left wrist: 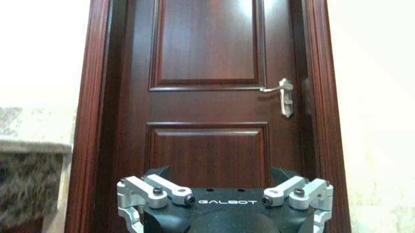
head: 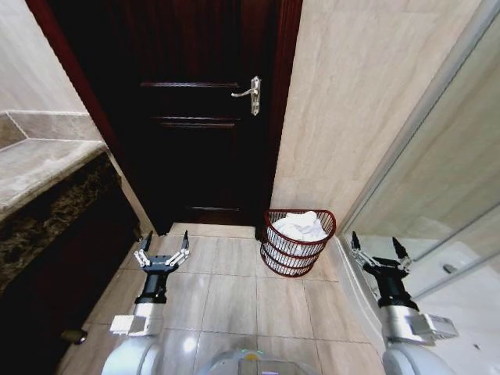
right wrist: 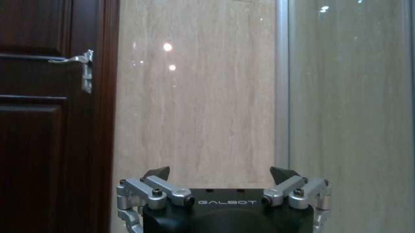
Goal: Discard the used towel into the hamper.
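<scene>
The hamper (head: 267, 233), a round dark red wire basket, stands on the tiled floor against the beige wall, just right of the door. A crumpled white towel (head: 301, 226) lies inside it, up to the rim. My left gripper (head: 164, 244) hovers open over the floor to the hamper's left, holding nothing. My right gripper (head: 380, 247) is open and empty to the hamper's right, beside the glass partition. In the wrist views the left gripper (left wrist: 224, 171) faces the door and the right gripper (right wrist: 220, 171) faces the wall.
A dark wooden door (head: 195, 117) with a silver handle (head: 248, 94) is shut straight ahead. A stone counter (head: 39, 168) over a dark cabinet runs along the left. A glass shower partition (head: 437, 187) closes the right side. Tiled floor (head: 226, 297) lies between the arms.
</scene>
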{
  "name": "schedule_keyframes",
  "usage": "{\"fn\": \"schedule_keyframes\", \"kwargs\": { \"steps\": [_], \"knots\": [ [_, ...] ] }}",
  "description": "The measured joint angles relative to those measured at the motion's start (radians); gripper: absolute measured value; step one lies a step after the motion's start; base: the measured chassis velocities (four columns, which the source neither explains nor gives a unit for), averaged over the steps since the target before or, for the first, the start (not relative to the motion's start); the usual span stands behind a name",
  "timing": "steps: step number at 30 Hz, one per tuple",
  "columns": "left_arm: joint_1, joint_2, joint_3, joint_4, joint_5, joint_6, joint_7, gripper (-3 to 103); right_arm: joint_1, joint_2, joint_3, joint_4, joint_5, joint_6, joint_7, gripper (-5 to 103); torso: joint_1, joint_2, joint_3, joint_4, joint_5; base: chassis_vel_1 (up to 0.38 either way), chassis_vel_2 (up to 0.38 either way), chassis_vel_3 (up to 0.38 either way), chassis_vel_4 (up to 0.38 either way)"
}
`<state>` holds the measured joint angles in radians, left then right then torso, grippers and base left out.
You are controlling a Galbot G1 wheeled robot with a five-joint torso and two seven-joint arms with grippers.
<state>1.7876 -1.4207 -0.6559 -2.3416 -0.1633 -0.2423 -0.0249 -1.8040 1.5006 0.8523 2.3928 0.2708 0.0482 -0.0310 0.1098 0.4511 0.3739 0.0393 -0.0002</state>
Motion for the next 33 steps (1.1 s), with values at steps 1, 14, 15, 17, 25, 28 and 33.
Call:
{"fn": "schedule_keyframes", "kwargs": {
  "steps": [1,14,15,17,25,28,33],
  "knots": [
    [0.0,0.0,0.0,0.0,0.0,0.0,0.0,100,0.0,0.0,0.0,0.0,0.0,0.0,0.0,100,0.0,0.0,0.0,0.0,0.0,0.0,0.0,0.0,0.0],
    [0.011,-0.009,-0.083,-0.007,0.023,0.033,-0.056,100,-0.005,-0.004,0.003,-0.009,0.045,0.013,-0.116,100,0.02,0.055,0.035,0.0,0.0002,0.0,0.0,0.0,0.0],
    [0.013,-0.01,-0.083,-0.009,0.023,0.04,-0.063,100,-0.003,-0.004,0.002,-0.01,0.045,0.012,-0.116,100,0.022,0.061,0.038,0.0,0.0002,0.0,0.0,0.0,0.0],
    [0.015,-0.01,-0.087,-0.009,0.023,0.043,-0.066,100,0.002,-0.003,-0.007,-0.01,0.044,0.009,-0.116,100,0.027,0.072,0.045,0.0001,0.0002,0.0,0.0,0.0,0.0],
    [0.008,-0.008,-0.091,-0.01,0.026,0.041,-0.058,100,0.02,-0.015,-0.041,-0.004,0.044,-0.027,-0.113,100,0.039,0.103,0.063,0.0001,0.0001,0.0,0.0,0.0,0.0],
    [0.005,-0.007,-0.089,-0.01,0.028,0.041,-0.057,100,0.026,-0.016,-0.054,-0.004,0.043,-0.034,-0.112,100,0.043,0.113,0.07,0.0001,0.0002,0.0,0.0,0.0,0.0],
    [0.003,-0.006,-0.09,-0.01,0.029,0.04,-0.057,100,0.03,-0.015,-0.076,-0.004,0.042,-0.038,-0.103,100,0.053,0.136,0.083,0.0,0.0001,0.0,0.0,0.0,0.0]
  ]
}}
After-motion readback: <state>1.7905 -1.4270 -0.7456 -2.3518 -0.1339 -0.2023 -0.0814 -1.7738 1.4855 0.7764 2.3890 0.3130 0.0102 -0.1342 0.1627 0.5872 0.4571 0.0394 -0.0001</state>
